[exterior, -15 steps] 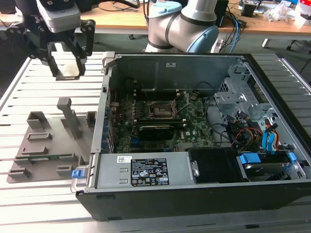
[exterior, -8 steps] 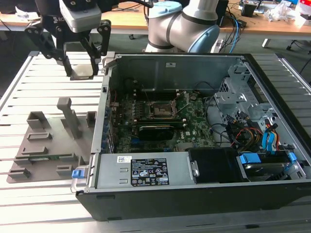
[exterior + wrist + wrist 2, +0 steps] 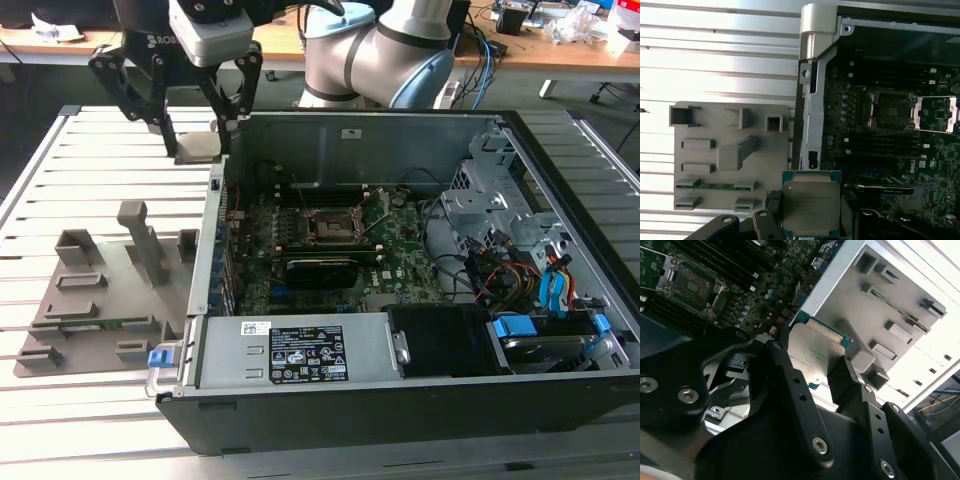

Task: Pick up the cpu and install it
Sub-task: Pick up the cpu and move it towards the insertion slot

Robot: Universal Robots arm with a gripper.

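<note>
Clearly, in the exterior view your hand (image 3: 195, 120) hangs high over the far corner of the open computer case (image 3: 400, 135). It sits above the wall that divides the motherboard from the grey fixture tray (image 3: 100, 300) on the slatted table (image 3: 40, 190). The socket (image 3: 330, 225) lies well apart from the hand, deeper in the case toward the exterior view's right, with its metal frame swung open. In the second wrist view the cpu (image 3: 815, 352) sits pinched between the two black fingers (image 3: 790, 385), one on each of two opposite edges, so you are holding it narrow and firm. In the first wrist view the chip floats above the case wall, between tray and board, clear of both. I judge the pick-up done and the carry toward the socket to be the step in hand. The cpu lies flat with its silver-grey top facing the camera. It is close to square, so it has no long axis worth steering by, and its edges run roughly parallel to the socket's frame. You cannot tell from here which corner carries the mark. Seating it calls for keeping it level, centring it over the socket, matching the corners, and lowering it straight without sliding.
</note>
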